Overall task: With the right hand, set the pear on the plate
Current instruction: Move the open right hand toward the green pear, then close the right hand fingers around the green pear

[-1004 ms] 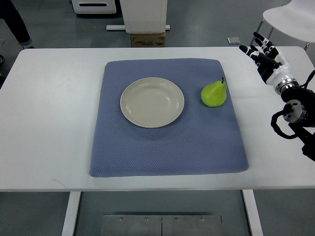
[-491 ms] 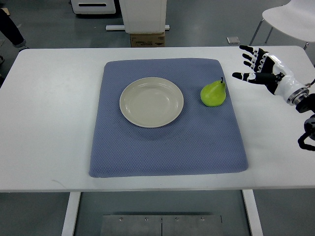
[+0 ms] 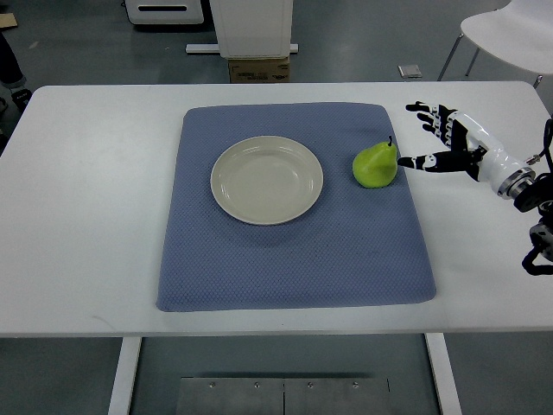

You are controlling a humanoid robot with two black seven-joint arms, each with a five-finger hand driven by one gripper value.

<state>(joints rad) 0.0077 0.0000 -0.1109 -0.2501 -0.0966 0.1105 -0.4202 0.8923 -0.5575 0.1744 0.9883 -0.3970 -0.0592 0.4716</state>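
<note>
Fingers of the right hand are spread apart and hold nothing; the thumb points toward the frame's left, its tip just beside the pear and level with it, and contact between the two cannot be confirmed. One right hand is in view, black and white, at the right of the frame above the white table, its forearm running to the right edge. One pear, green with a short dark stem pointing toward the upper right, lies on the blue mat close to the mat's right edge, in the upper right part of the frame. One plate, round and cream-coloured, sits on the same mat left of the pear, apart from it, with a strip of bare mat between the two. One mat covers the centre of the table, its corners rounded and its lower edge near the table's front edge. One white chair shows partly at the upper right corner, beyond the table. One cardboard box stands on the floor at top centre, under a white cabinet base. One small grey object lies on the floor, right of the box. At the upper left edge, part of a person's foot is visible on the floor.
</note>
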